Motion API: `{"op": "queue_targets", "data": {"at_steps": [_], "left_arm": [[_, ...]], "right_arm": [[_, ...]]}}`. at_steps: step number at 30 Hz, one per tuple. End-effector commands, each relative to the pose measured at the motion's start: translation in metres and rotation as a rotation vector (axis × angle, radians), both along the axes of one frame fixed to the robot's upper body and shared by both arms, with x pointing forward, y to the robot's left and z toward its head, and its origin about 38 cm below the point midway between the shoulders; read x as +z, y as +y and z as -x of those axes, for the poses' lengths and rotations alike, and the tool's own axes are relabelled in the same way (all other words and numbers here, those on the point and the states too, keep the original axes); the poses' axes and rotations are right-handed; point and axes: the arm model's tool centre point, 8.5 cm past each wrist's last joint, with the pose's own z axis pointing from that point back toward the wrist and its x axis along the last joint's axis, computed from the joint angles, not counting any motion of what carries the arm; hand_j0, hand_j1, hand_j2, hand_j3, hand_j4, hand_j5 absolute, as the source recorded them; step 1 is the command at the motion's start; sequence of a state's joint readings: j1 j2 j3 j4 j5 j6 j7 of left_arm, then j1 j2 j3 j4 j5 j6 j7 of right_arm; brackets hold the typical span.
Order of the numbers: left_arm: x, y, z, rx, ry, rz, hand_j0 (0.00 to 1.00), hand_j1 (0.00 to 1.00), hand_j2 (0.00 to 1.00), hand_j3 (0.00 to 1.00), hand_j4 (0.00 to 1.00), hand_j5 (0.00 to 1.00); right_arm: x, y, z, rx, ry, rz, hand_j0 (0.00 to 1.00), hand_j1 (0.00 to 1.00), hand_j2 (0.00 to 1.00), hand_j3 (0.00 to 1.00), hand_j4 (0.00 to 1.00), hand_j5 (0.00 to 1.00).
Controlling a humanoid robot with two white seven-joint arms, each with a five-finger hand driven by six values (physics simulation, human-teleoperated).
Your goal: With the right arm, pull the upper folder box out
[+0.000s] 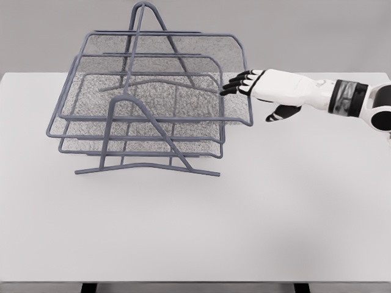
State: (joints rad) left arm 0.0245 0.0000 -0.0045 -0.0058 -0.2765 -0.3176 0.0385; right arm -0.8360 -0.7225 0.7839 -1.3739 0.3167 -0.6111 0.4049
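A white tabletop (244, 232) carries a grey wire-mesh stacking rack (146, 122), whose upper folder box (153, 85) looks only slightly drawn out, so most of the pull seems left. The right hand (244, 84) reaches its right rim, fingers extended and touching the wire, clasping nothing yet

My right arm (366, 104) is cut off at the frame's right edge past the forearm, the table (244, 232) runs out at the bottom edge, and whether my fingertips (229, 85) touch the upper tray (153, 67) cannot be resolved.
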Motion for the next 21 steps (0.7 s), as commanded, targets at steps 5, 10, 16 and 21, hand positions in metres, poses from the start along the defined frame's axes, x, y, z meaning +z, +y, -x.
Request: {"op": "queue_targets", "data": {"at_steps": [5,10,16,21], "left_arm": [[0.000,0.000,0.000,0.002,0.000,0.000,1.00,1.00,1.00,1.00,1.00,1.00],[0.000,0.000,0.000,0.000,0.000,0.000,1.00,1.00,1.00,1.00,1.00,1.00],[0.000,0.000,0.000,0.002,0.000,0.000,1.00,1.00,1.00,1.00,1.00,1.00],[0.000,0.000,0.000,0.000,0.000,0.000,1.00,1.00,1.00,1.00,1.00,1.00]], "right_arm": [[0.009,-0.017,0.006,-0.014,-0.022,0.035,1.00,1.00,1.00,1.00,1.00,1.00],[0.010,-0.023,0.007,-0.025,-0.023,0.044,1.00,1.00,1.00,1.00,1.00,1.00],[0.009,-0.033,0.008,-0.043,-0.013,0.050,1.00,1.00,1.00,1.00,1.00,1.00],[0.010,-0.041,0.010,-0.056,-0.012,0.063,1.00,1.00,1.00,1.00,1.00,1.00]]}}
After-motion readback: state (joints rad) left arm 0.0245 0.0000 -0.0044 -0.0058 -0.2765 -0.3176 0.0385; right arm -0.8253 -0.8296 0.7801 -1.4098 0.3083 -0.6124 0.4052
